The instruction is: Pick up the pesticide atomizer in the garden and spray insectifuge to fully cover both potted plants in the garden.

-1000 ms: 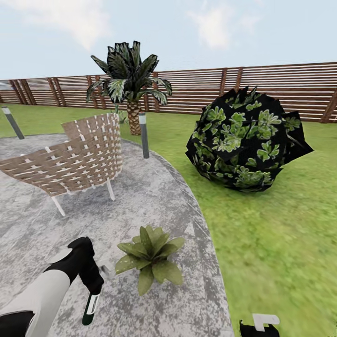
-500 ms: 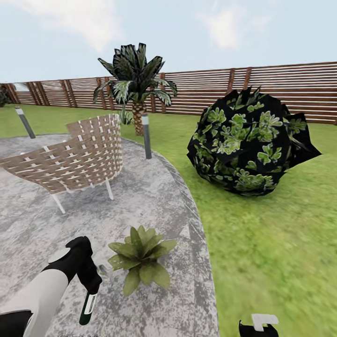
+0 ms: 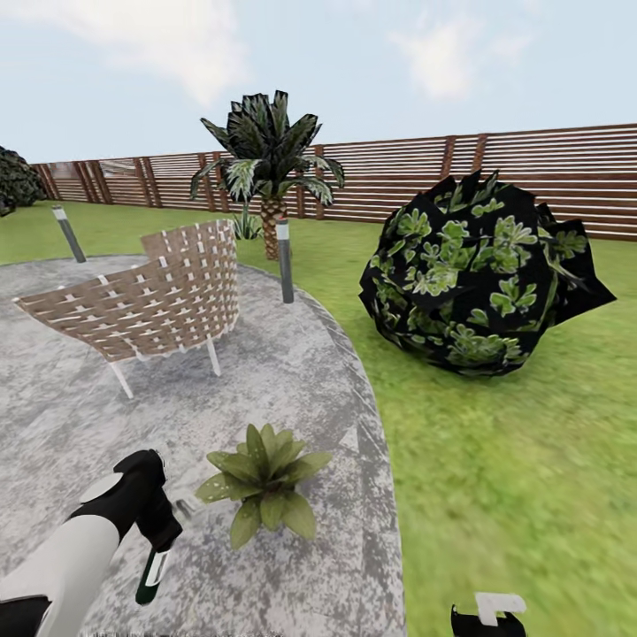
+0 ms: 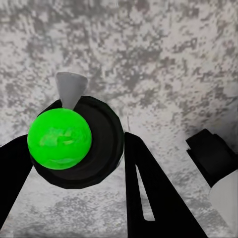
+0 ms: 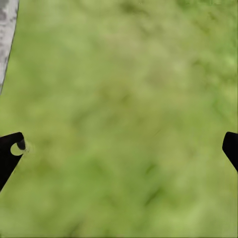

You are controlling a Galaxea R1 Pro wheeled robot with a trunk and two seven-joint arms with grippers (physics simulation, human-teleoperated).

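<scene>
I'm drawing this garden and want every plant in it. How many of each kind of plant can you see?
Small potted plant: 1
Palm tree: 1
Big round dark bush: 1
Dark bush at the far left edge: 1
Small plant by the palm's foot: 1
Total: 5

We are seeing a mottled grey and white patio [image 3: 292,372]; a chair [image 3: 150,301] woven in brown and white; a potted plant [image 3: 263,482] showing dull green leaves; a bush [image 3: 478,274] speckling bright green over black; a brown slatted fence [image 3: 531,177]; blurred green grass [image 5: 124,109]; the black atomizer [image 4: 79,141] is carrying a vivid green spot and a grey nozzle.
</scene>
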